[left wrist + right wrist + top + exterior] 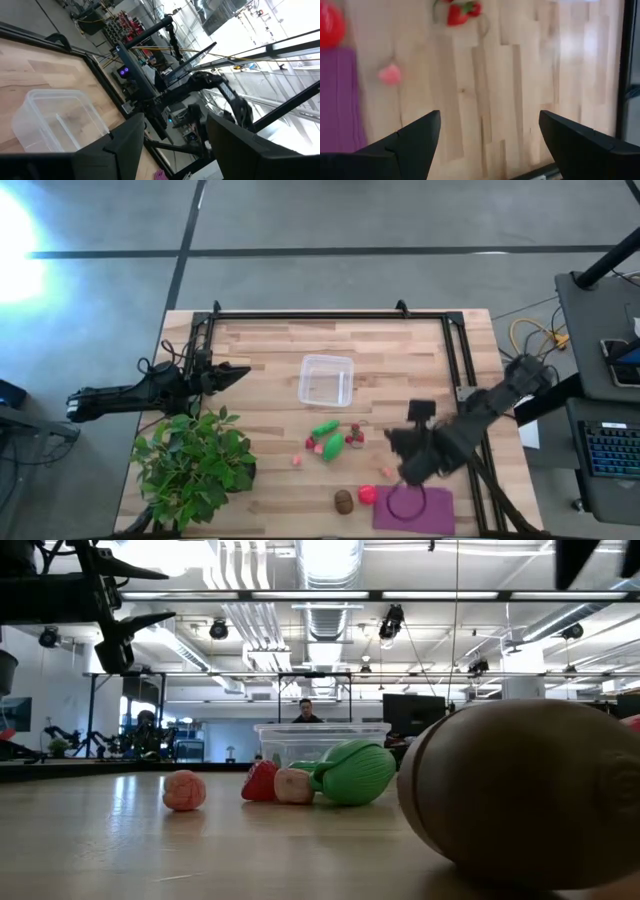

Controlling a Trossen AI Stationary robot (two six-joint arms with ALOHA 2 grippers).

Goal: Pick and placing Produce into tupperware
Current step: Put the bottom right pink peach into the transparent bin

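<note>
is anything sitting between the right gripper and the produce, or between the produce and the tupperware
Nothing visible. The right gripper, jaws open and empty, hovers over bare wood beside the produce. From the produce to the tupperware there is only bare tabletop; the plant and purple mat lie off to the sides.

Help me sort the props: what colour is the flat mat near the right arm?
Purple mat, clearest in the high view.

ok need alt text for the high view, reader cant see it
Overhead view of a wooden table with an empty clear tupperware at its centre and small toy produce scattered just below it. The right gripper, jaws open, hovers near a purple mat; the left gripper waits beside a leafy plant.
</note>
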